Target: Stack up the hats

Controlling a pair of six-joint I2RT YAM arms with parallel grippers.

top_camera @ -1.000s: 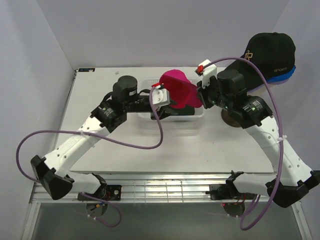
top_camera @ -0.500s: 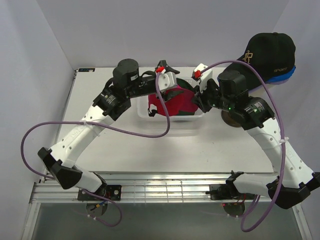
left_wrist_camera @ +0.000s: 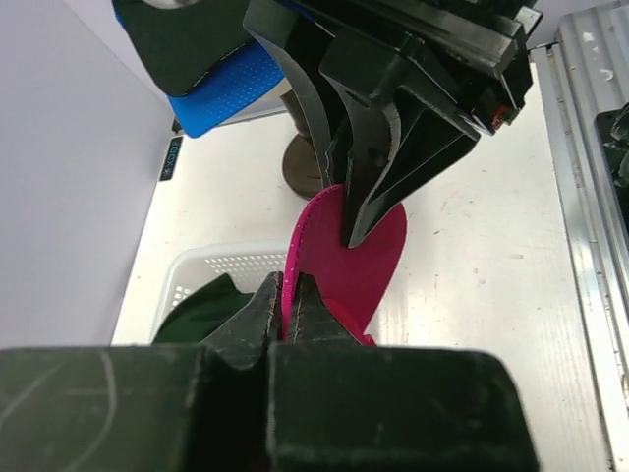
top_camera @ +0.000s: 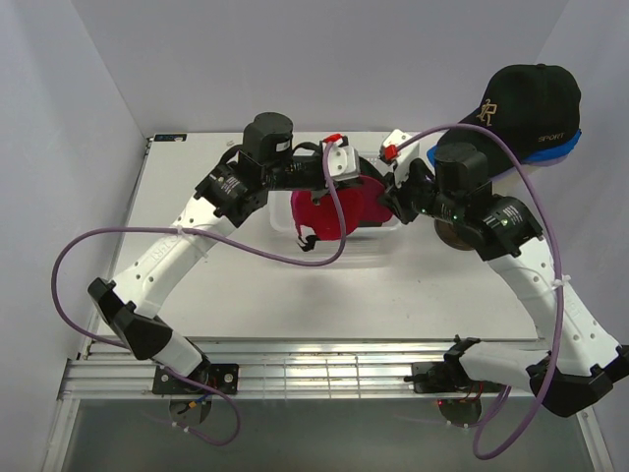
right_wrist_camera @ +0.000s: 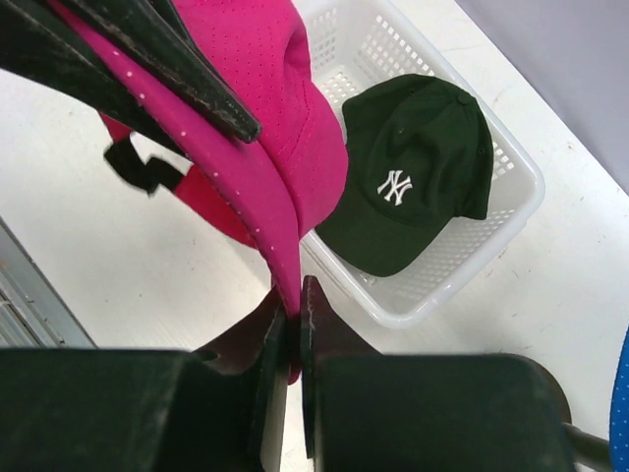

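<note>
Left arm swung in toward the middle of the table (top_camera: 246, 285) since the earlier frames, and its pincer went from spread wide to clamped. left gripper (left_wrist_camera: 292, 300) is now closed on the brim of the magenta cap (top_camera: 329, 208), fingers pinched flat on the edge. right gripper (right_wrist_camera: 298, 295) is also closed, gripping the same brim from the opposite side, so both pincers hold one cap between them. Magenta cap hangs over the white mesh basket (right_wrist_camera: 369, 44), partly covering it in the top view, crown sagging down and its black back strap dangling on the left arm's side. Dark green cap (right_wrist_camera: 418, 177) with white NY lies inside the basket, logo up, just beside and below the magenta one. Black cap (top_camera: 531, 98) with gold emblem sits at the far right corner on top of the blue cap (top_camera: 558, 147), only the blue edge showing under it. Brown stand (left_wrist_camera: 303, 167) shows below that pair. Lavender cap can't be made out.
</note>
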